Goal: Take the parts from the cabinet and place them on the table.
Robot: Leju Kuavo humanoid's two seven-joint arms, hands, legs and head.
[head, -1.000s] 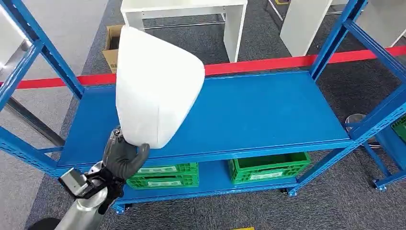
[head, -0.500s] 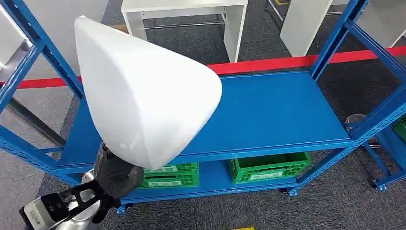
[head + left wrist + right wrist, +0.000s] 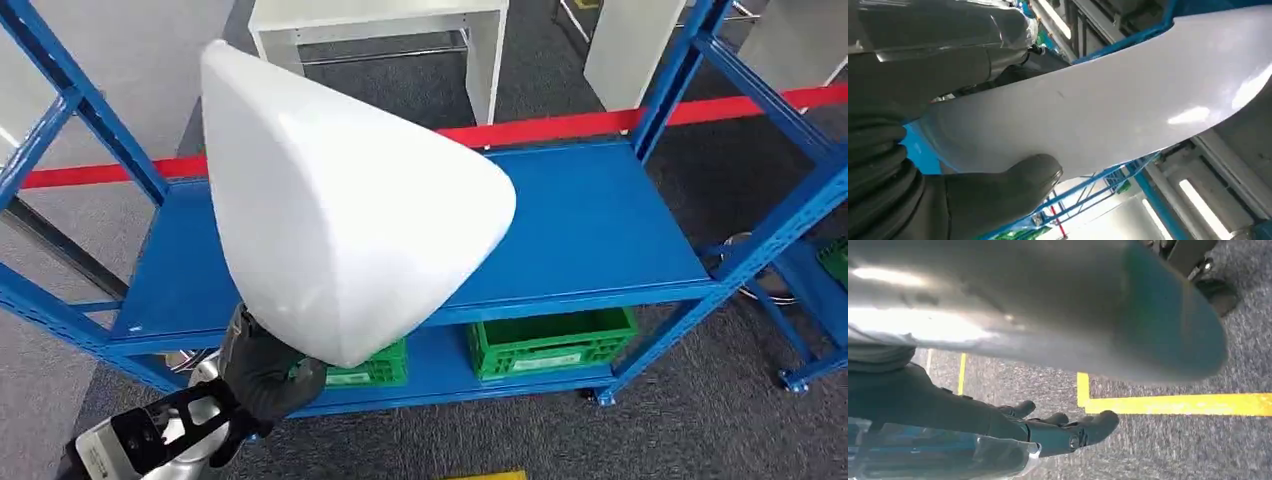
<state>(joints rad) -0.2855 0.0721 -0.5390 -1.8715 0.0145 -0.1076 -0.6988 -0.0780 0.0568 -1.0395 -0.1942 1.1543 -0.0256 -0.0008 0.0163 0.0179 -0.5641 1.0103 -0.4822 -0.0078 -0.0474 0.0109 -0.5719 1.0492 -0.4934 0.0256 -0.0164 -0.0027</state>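
A large white shell-shaped part [image 3: 345, 210] is being held aloft in front of the blue cabinet [image 3: 590, 225], its rounded bulk covering the 9 o'clock half of the cabinet's upper shelf in the head view and its pointed end reaching toward 11 o'clock. The left robot hand [image 3: 262, 372] is gripping the part's lower edge at about 7 o'clock, dark fingers wrapping up around the rim; in the left wrist view the thick grey thumb [image 3: 1013, 185] is pressing against the part's smooth pale surface [image 3: 1128, 100], with the other fingers closing on its far side. The silver left forearm [image 3: 140, 445] is entering from the 7 o'clock corner. The right robot hand [image 3: 1048, 430] is hanging over grey carpet, its fingers lying spread and loosely extended with nothing between them, near a yellow floor line [image 3: 1173, 402]. Outward from the part, the upper shelf is showing bare blue surface toward 3 o'clock. On the lower shelf two green crates are sitting: one [image 3: 550, 340] at 5 o'clock, the other [image 3: 375, 368] partly hidden behind the part. A red barrier belt [image 3: 570, 122] is running behind the cabinet, and a white table [image 3: 400, 30] is standing beyond it at 12 o'clock.
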